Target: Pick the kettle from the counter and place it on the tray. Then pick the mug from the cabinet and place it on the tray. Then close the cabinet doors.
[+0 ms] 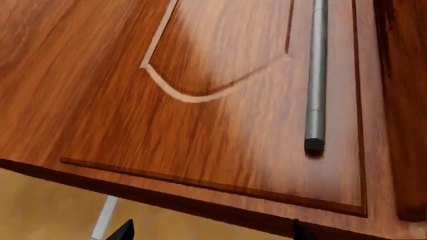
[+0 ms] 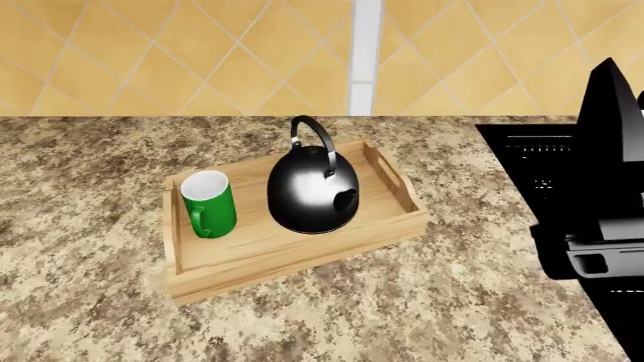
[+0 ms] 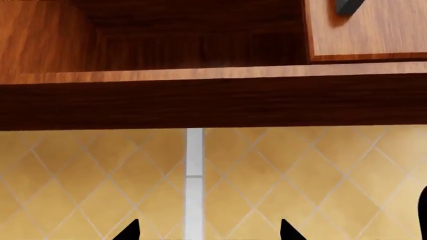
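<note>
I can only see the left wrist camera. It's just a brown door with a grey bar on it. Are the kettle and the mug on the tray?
Observer: The head view shows the kettle standing on the tray.
Operator: And the mug?
Observer: The green mug is on the tray too. It is upright, beside the kettle and not touching it.
Operator: Is the cabinet all shut?
Observer: No. The right wrist view looks up into an open, dark cabinet compartment, with a door next to it.
</note>
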Motion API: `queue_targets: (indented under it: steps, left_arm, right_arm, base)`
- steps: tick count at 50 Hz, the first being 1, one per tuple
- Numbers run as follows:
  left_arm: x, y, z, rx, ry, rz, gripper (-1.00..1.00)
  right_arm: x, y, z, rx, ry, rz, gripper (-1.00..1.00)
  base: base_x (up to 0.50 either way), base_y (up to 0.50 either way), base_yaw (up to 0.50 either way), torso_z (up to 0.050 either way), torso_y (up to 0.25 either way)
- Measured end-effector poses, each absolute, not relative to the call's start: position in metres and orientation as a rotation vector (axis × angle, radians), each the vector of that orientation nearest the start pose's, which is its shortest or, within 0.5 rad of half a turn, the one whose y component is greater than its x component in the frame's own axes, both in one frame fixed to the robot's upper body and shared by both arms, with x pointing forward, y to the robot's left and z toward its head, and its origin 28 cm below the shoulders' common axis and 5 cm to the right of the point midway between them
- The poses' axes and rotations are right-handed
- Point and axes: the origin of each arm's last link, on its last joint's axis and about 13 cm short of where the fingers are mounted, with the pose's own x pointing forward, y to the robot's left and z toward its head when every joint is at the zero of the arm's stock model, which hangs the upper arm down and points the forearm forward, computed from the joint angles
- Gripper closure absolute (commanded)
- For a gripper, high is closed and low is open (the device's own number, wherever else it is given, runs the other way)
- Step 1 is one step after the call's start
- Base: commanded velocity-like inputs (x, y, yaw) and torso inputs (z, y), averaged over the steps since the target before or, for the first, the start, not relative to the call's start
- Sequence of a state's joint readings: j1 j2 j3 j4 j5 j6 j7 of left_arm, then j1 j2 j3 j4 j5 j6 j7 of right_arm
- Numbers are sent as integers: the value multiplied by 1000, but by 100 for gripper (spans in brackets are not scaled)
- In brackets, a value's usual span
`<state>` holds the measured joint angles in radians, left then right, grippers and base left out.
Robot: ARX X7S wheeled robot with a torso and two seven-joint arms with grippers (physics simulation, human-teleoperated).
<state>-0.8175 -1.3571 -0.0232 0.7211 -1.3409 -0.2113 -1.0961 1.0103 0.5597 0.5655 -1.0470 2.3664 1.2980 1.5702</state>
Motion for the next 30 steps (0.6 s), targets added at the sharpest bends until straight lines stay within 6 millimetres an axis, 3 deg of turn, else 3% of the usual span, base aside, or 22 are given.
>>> queue_targets:
  steps: [15, 26, 30]
  left_arm:
    - [165, 325, 459, -176, -955, 335, -100]
    - [151, 300, 541, -170, -1054, 201, -100]
    - [147, 292, 563, -144, -1066, 205, -100]
  right_arm:
    - [103, -131, 284, 37, -545, 58, -100]
    - [101, -133, 282, 45, -545, 56, -100]
    - [100, -134, 281, 47, -546, 55, -100]
  base:
    - [0, 0, 0, 0, 0]
    - [0, 0, 0, 0, 0]
    - [0, 0, 0, 0, 0]
